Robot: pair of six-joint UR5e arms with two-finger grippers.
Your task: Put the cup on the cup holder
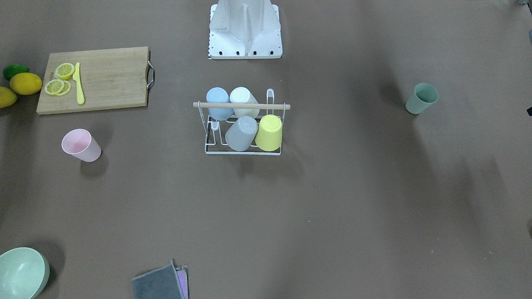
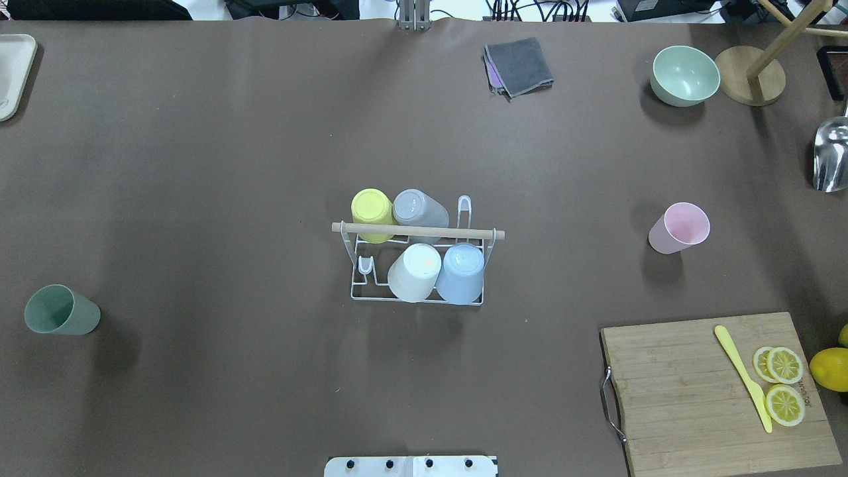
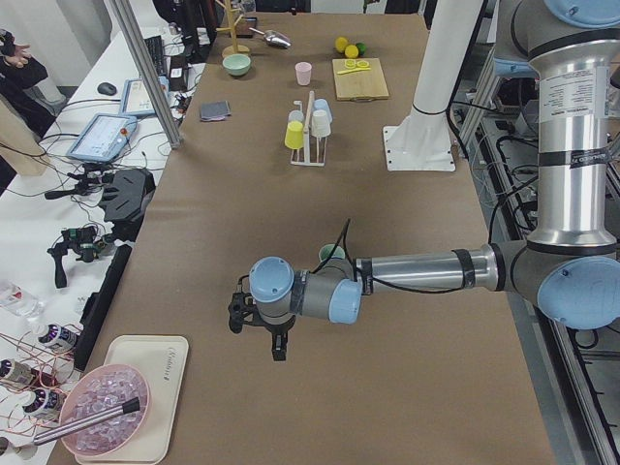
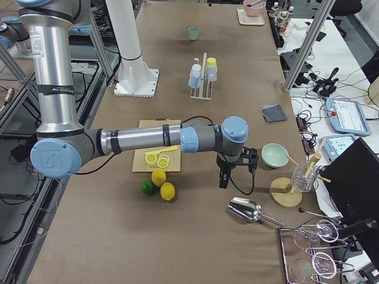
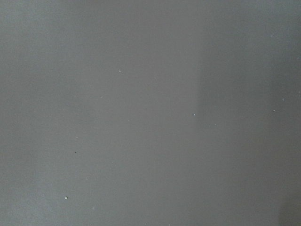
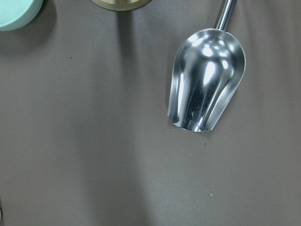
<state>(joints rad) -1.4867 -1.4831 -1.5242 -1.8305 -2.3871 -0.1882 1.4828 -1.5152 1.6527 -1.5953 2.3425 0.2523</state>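
Observation:
The white wire cup holder [image 2: 417,230] with a wooden rod handle stands mid-table, also in the front view [image 1: 241,106]. Yellow, grey, white and blue cups sit upside down on its prongs. A pink cup [image 2: 679,228] stands upright on the table to its right. A green cup [image 2: 61,310] stands far left. My left gripper [image 3: 262,334] hangs over bare table close to the green cup [image 3: 332,254]. My right gripper [image 4: 232,171] hovers near a metal scoop [image 4: 244,209]. I cannot tell whether either gripper is open or shut; both wrist views show no fingers.
A wooden cutting board [image 2: 669,397] with lemon slices and a yellow knife [image 2: 745,377] lies front right, with lemons [image 2: 829,368] beside it. A green bowl [image 2: 684,75], a wooden stand base [image 2: 752,76], the scoop [image 6: 207,80] and a grey cloth [image 2: 519,65] lie at the far side.

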